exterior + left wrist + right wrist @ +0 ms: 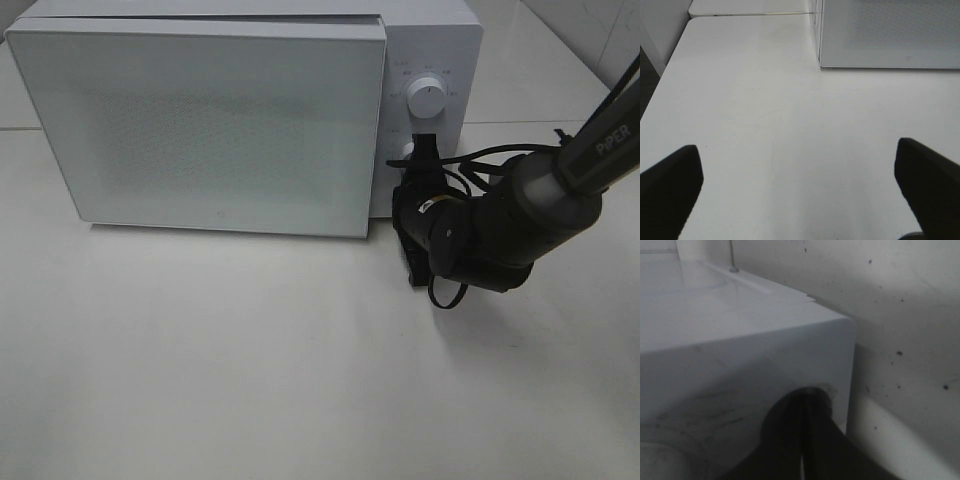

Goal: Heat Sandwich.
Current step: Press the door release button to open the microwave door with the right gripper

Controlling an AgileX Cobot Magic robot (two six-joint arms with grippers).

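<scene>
The sandwich is out of view. The white microwave stands at the back of the table with its door slightly ajar. My right gripper is shut, its tips against the control panel beside the small lower knob, below the round dial. In the right wrist view the closed dark fingers press on the microwave's white face. My left gripper is open over bare table, nothing between its fingers, with the microwave's lower corner ahead of it.
The white table stretches in front of the microwave. Black cables loop from the right arm near the panel. In the left wrist view the table's edge runs along one side.
</scene>
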